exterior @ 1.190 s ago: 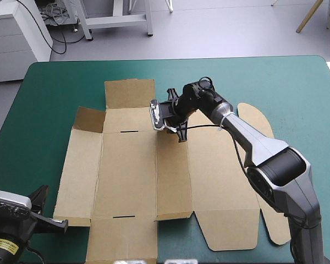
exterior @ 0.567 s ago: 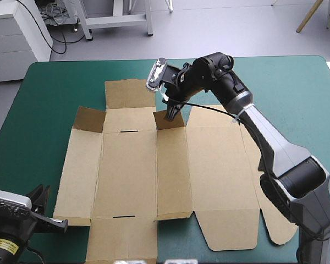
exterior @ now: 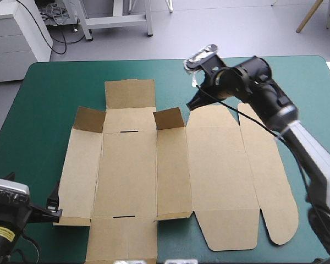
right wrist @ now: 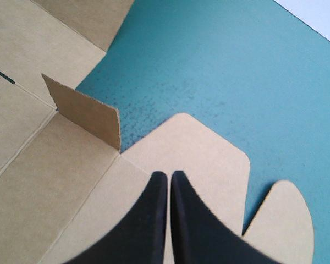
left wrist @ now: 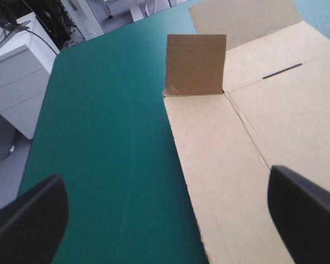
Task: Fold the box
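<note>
The right gripper (right wrist: 169, 175) is closed on nothing, its two black fingers (right wrist: 154, 220) meeting in a single point. It hangs well above the far edge of the box (exterior: 209, 165), tip aimed down at the rounded flap (right wrist: 193, 144). The box is a cut brown sheet lying almost wholly flat on the teal-green cover (exterior: 55, 88). Beside the closed tip one small flap (right wrist: 87, 113) stands up from its crease, and a second small flap (left wrist: 195, 65) stands well ahead of the left gripper (left wrist: 166, 179). That gripper is wide open, its broad fingers (left wrist: 27, 220) far apart, well above the sheet's near corner with the outer side panel (left wrist: 220, 165) running ahead between them; it does not touch the board. From where I stand the job looks barely begun: two small flaps are up, every wall is flat. The step in hand appears to be raising the far-end flaps. To do it well, use the fingers closed so the tip acts as a narrow blade. Bring it onto the cover just beyond the rounded flap, slide under the edge and lift about the scored crease rather than mid-panel, or the board will bow. Move slowly, because the loose sheet can skate on the cover. Pressing the open gripper down on its corner would likely pin it.
</note>
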Robot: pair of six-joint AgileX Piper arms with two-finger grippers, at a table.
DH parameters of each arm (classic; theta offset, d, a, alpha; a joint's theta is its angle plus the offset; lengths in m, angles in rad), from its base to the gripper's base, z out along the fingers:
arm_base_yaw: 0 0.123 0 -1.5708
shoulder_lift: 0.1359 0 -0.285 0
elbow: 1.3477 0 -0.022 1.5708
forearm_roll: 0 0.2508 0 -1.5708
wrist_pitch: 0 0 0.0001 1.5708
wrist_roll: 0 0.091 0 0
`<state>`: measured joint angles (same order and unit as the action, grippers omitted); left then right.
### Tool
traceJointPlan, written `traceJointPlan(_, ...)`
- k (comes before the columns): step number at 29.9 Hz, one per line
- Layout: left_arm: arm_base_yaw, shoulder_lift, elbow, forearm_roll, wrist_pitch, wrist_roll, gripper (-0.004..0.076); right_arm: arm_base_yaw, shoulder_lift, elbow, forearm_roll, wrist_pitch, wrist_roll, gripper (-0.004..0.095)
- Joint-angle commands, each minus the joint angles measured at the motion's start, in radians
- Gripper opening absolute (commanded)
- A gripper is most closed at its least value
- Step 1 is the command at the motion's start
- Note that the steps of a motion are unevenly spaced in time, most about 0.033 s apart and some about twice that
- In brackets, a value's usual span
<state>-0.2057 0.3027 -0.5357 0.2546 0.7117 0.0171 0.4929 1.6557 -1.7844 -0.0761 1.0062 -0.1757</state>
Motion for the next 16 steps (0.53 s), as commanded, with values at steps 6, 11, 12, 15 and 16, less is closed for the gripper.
traceJointPlan(6, 0.000, 0.246, -0.202, 0.032, -0.090, -0.017, 0.0702, -0.013, -0.469, 0.521, -0.072, -0.324, 0.176, 0.0000)
traceJointPlan(11, 0.000, 0.359, -0.279, 0.060, -0.126, -0.017, 0.0701, -0.013, -0.700, 0.716, -0.072, -0.365, 0.236, 0.0000)
traceJointPlan(12, 0.000, 0.378, -0.292, 0.075, -0.133, -0.025, 0.0701, -0.013, -0.734, 0.739, -0.072, -0.365, 0.238, 0.0000)
traceJointPlan(15, 0.000, 0.427, -0.320, 0.081, -0.140, -0.027, 0.0691, -0.013, -0.839, 0.804, -0.072, -0.365, 0.238, 0.0000)
traceJointPlan(16, 0.000, 0.443, -0.330, 0.081, -0.124, -0.036, 0.0689, -0.013, -0.868, 0.820, -0.072, -0.363, 0.238, 0.0000)
